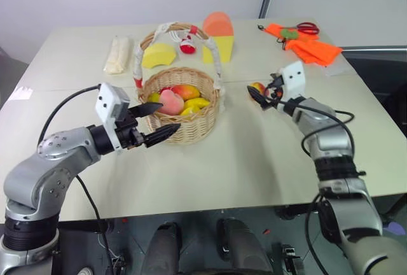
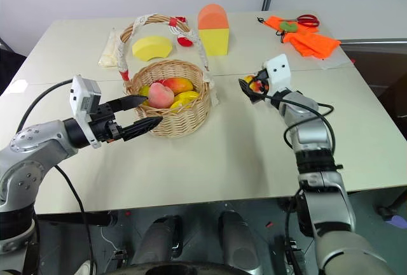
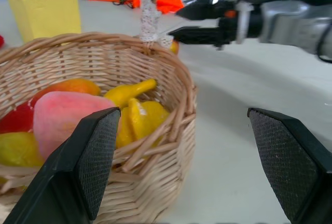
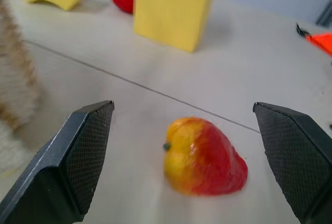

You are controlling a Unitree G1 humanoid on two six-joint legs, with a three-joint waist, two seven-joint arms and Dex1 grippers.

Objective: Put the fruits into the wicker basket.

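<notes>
Judging from the left eye view, the task is taken to be about half done: the peach (image 1: 170,102) is seen lying in the wicker basket (image 1: 180,105) at centre frame, among other fruit-like pieces, while the apple (image 1: 257,88) is seen on the table (image 1: 210,160) right of centre, apart from the basket. The left gripper (image 1: 156,122) is held at the basket's lower-left rim with fingers spread and nothing between them. The right gripper (image 1: 262,94) is seen at the apple, released, fingers either side of it.

In the right eye view the same layout is shown: the peach sits in the left half of the basket, and the apple is partly hidden by the right gripper right of centre.

In the left wrist view the peach (image 3: 62,123) is seen at lower left, inside the basket's woven wall (image 3: 155,146); the left gripper's fingers (image 3: 93,156) stand wide apart outside the rim, empty. The right gripper (image 3: 199,22) is visible at upper right.

In the right wrist view the apple (image 4: 203,157) is found at lower centre, between the widely parted fingers (image 4: 83,151) but untouched. Its long axis is judged to run roughly across the frame, its stem end and yellow side pointing left, its red side right. What is left, by this judgement, is grasping the apple and carrying it to the basket.
</notes>
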